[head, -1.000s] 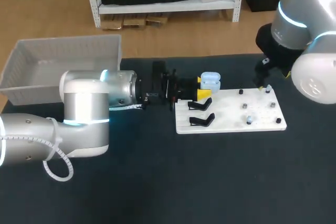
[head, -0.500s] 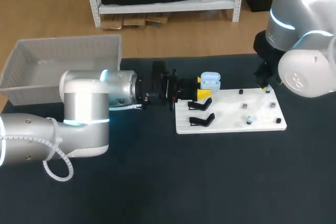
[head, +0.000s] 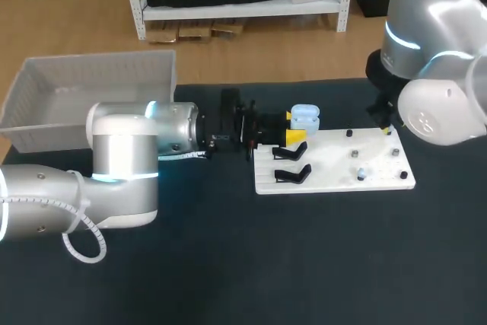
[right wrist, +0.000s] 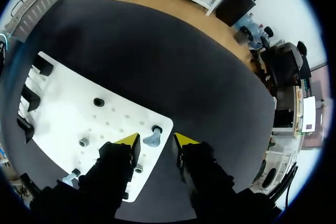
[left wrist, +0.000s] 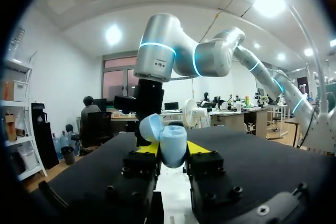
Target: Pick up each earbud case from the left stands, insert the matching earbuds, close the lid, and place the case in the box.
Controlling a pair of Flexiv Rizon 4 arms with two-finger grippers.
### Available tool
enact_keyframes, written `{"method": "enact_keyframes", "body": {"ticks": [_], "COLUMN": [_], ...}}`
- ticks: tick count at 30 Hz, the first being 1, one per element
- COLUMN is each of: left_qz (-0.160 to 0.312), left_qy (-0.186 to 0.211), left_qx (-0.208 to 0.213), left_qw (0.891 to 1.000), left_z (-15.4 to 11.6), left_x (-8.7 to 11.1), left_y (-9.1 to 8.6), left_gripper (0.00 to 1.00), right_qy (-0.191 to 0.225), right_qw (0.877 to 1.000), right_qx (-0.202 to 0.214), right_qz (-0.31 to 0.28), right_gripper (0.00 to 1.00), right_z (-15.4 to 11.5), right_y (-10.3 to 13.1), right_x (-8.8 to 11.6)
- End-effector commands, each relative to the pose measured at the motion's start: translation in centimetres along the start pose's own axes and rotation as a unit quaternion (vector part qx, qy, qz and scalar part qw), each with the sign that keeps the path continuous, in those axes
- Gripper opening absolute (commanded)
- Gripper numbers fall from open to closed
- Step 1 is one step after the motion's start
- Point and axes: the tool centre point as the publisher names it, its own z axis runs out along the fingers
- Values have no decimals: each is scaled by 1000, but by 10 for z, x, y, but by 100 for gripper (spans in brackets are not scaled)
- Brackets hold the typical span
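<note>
earbud case (left wrist: pixel 173 145) sits clamped between left fingers (left wrist: pixel 148 148); right fingers (right wrist: pixel 128 141) open astride an earbud (right wrist: pixel 152 139).

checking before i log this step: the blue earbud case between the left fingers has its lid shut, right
Not quite. The earbud case between the left fingers has its lid open, tipped back, not shut. The left wrist view shows it.

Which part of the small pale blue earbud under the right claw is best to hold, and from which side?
Probably its rounded head, from above: the small pale blue earbud sits on a peg at a corner of the white board, with the open right claw astride it.
</note>
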Motion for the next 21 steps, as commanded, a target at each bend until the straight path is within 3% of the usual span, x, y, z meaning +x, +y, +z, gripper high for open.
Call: {"method": "enact_keyframes", "body": {"ticks": [1,15,21], "left_qz": [2,2,2], "left_qy": [-3,-3,-3], "left_qx": [-1,-1,-1], "left_qw": [1000,1000,1000], "left_z": [0,0,0], "left_x": [2,2,2], "left_y": [0,0,0], "left_gripper": [0,0,0], "right_qy": [-2,0,1], "right_qw": [1000,1000,1000], "right_qx": [3,4,2], "right_qz": [3,7,6], "right_gripper": [34,29,18], "right_z": [2,7,9], "right_y": [0,0,3], "right_x": [3,3,3]}}
